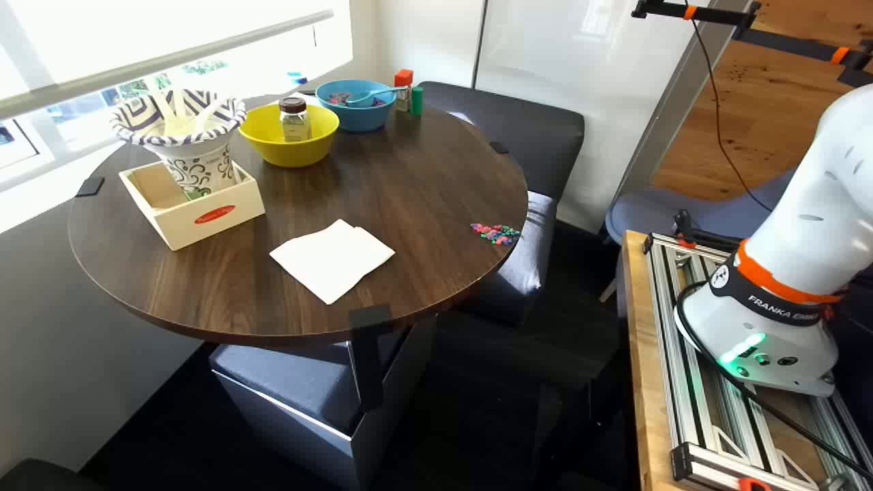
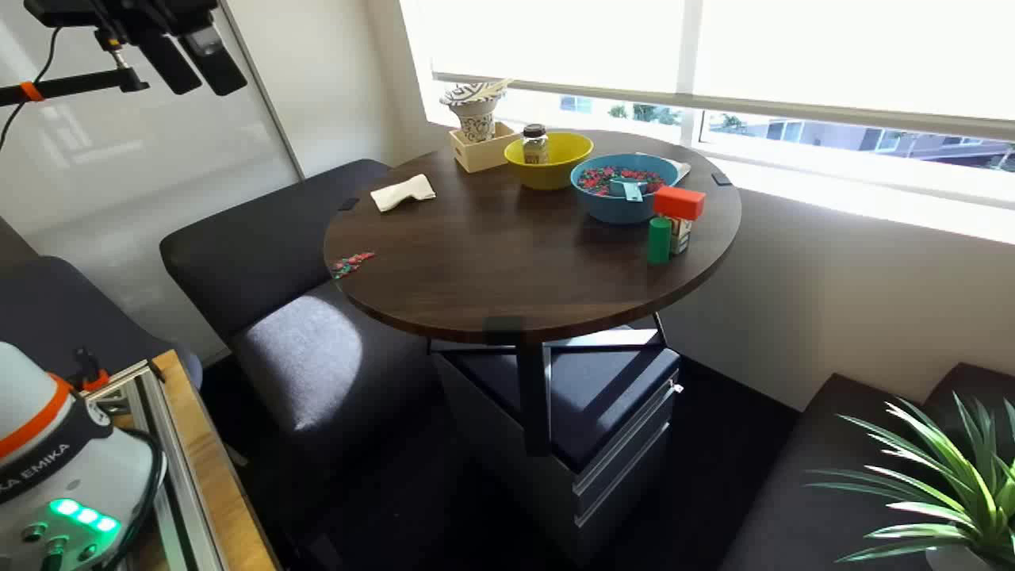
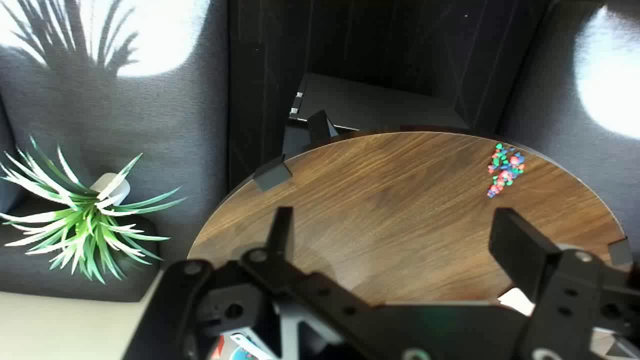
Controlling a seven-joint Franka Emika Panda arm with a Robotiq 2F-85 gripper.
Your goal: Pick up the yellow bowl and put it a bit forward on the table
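The yellow bowl [image 1: 290,153] stands upright on the round dark brown table [image 1: 416,184], near its window side. It holds a jar with a dark lid. The bowl [image 2: 547,176] and the table [image 2: 492,262] also show in an exterior view. My gripper [image 3: 395,212] is open and empty in the wrist view, with the table [image 3: 400,185] beyond its fingers. In an exterior view the gripper [image 2: 208,89] hangs high at the upper left, well apart from the table and the bowl. The yellow bowl does not show in the wrist view.
A blue bowl [image 1: 358,123] with small bits and a scoop stands beside the yellow bowl. A wooden box [image 1: 211,218] with a patterned cup, white napkins [image 1: 332,259], colourful pebbles [image 1: 496,234], a red-topped carton [image 2: 679,205] and a green cylinder [image 2: 659,240] are on the table.
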